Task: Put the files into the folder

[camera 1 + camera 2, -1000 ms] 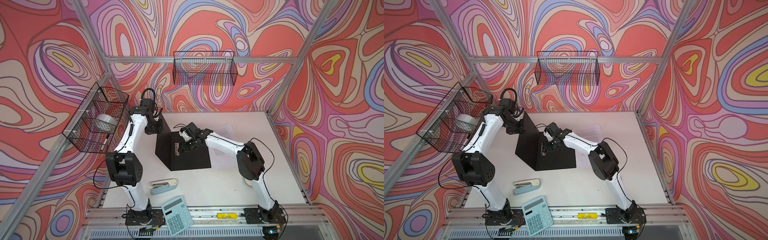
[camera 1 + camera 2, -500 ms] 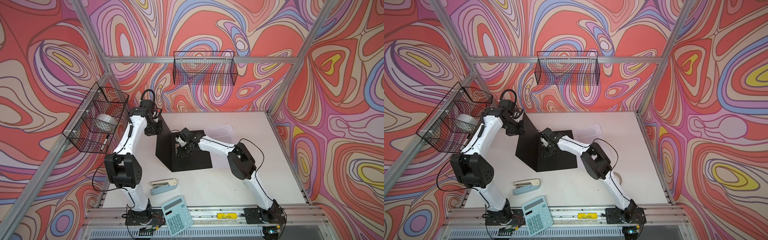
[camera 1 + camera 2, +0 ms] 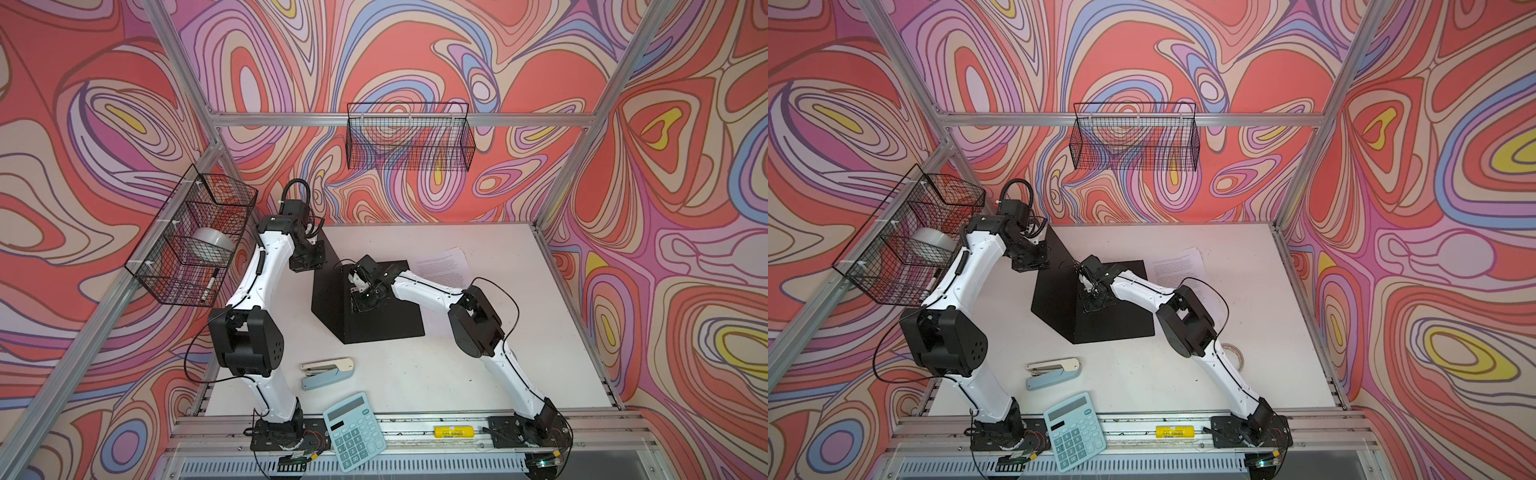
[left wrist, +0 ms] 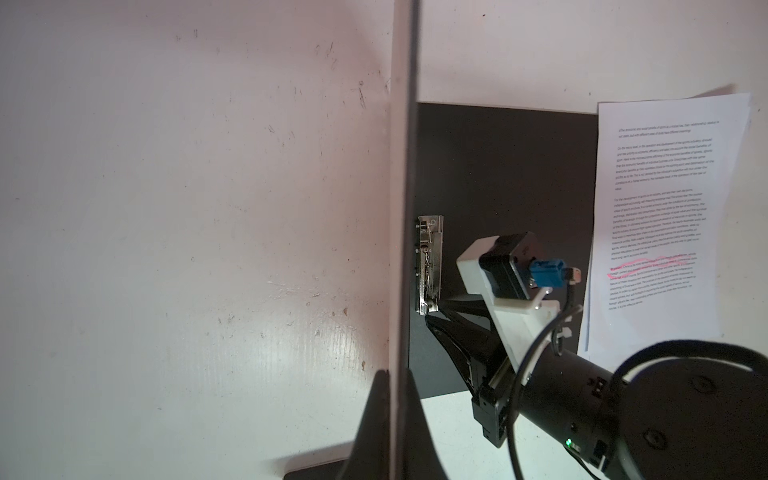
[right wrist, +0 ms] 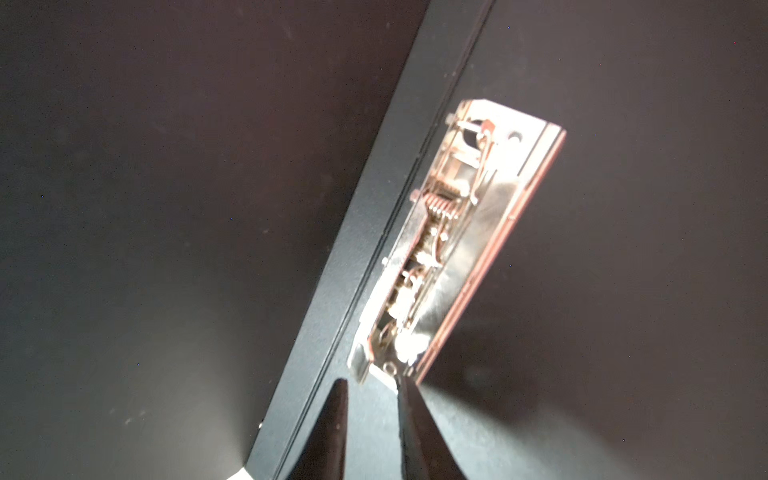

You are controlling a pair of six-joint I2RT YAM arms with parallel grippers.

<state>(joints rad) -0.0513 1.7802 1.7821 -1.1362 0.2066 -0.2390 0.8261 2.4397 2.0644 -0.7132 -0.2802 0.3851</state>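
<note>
The folder point(image 3: 368, 307) sits open in the middle of the table point(image 3: 478, 374), with its black inside showing. One half point(image 3: 386, 324) lies flat. The other half point(image 3: 328, 286) stands up on the 9 o'clock side. My left claw point(image 4: 395, 374) is pinched tight on the top edge of that standing half (in the left wrist view the cover is just one thin line between the two fingers).

The metal clip point(image 5: 457, 232) sits on the flat half, right along the fold. My right claw point(image 5: 370, 382) points at one end of the clip. There is only a narrow gap between its two fingers, and one tip touches the clip's end. I cannot tell if it is squeezing the clip or only resting there.

The files point(image 3: 442, 270) are not in the folder. They lie flat on the table at 2 o'clock from it, just beside the far corner of the flat half. The top sheet has black words and one pink-marked line.

At 6 o'clock from the folder, a little way off, lies a stapler point(image 3: 328, 372). Past it, on the front rail, is a teal calculator point(image 3: 354, 432). At 9 o'clock a wire basket point(image 3: 166, 266) hangs on the side wall, with a roll of tape point(image 3: 212, 245) and a pen point(image 3: 210, 284) in it. At 12 o'clock a second wire basket point(image 3: 409, 137) hangs on the back wall.
</note>
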